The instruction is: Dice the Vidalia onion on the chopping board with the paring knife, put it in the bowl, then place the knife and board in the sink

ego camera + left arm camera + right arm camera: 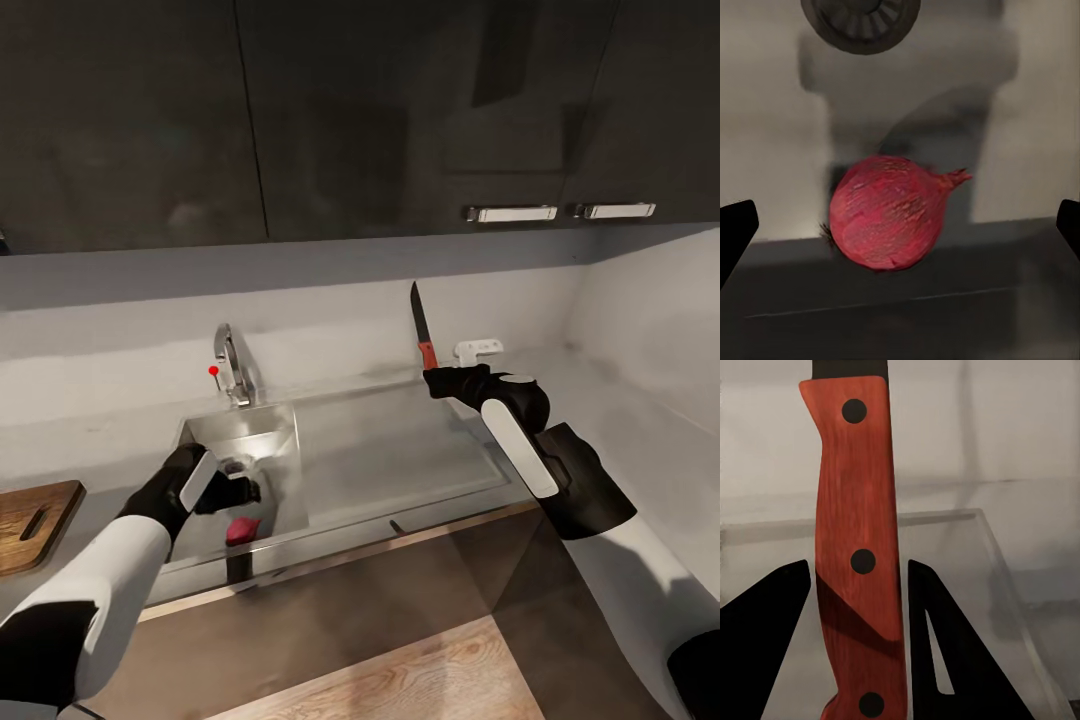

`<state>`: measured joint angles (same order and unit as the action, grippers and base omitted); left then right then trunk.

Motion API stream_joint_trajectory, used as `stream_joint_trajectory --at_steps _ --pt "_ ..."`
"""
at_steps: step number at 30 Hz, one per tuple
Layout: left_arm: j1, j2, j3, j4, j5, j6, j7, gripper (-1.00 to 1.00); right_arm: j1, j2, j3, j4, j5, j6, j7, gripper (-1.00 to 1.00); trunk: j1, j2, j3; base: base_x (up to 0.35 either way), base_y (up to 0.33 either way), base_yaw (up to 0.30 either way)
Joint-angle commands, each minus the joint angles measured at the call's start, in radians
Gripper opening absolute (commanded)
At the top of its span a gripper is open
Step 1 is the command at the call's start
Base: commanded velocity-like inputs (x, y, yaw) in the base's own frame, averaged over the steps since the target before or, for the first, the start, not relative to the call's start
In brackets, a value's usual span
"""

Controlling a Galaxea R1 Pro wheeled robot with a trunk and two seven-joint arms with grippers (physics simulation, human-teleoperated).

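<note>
Presently, the sink is taken as the landmark for all positions. It is set into the grey counter, with its chrome tap and red-tipped lever at the back rim and its flat drainboard extending to the right.

The left pincer is held over the basin, near the front rim. Its fingers are spread wide, and nothing is gripped between them. The onion, red-skinned, is seen resting on the basin floor in the left wrist view, between the two fingertips but touched by neither. The round dark drain lies beyond it. From the head view, the onion is just in front of the pincer and shows as a red patch at the front of the basin.

The right pincer is held above the far right corner of the drainboard. It is pinched on the red handle of the paring knife, which is held upright with its dark blade pointing upward against the grey backsplash. In the right wrist view, the riveted handle is seen between the two fingers.

The chopping board lies on the counter well to the left of the sink, its slot-shaped handle hole toward the sink side. Glossy black upper cabinets hang above the sink.
</note>
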<state>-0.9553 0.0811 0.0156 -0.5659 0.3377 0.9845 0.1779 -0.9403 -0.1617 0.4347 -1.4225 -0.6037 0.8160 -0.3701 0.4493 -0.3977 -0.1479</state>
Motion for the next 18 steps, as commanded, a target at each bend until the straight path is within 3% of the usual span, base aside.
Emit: stream_joint_trajectory --at_steps 1,5,18 --pt "-0.001 -0.003 0.001 0.005 0.010 0.004 0.009 1.00 -0.002 -0.001 0.002 -0.001 -0.010 0.001 -0.010 -1.00 0.001 -0.002 -0.002 0.000 0.000 0.000" --pt "-0.002 -0.021 0.001 0.023 0.010 0.004 0.010 1.00 -0.002 -0.001 0.002 -0.001 -0.010 0.001 -0.010 -1.00 0.001 -0.002 -0.002 0.000 0.000 0.000" --pt "-0.002 -0.028 0.000 0.027 0.010 0.003 0.012 1.00 -0.002 -0.001 0.002 -0.001 -0.010 0.001 -0.010 -1.00 0.001 -0.002 -0.008 0.000 0.000 0.000"
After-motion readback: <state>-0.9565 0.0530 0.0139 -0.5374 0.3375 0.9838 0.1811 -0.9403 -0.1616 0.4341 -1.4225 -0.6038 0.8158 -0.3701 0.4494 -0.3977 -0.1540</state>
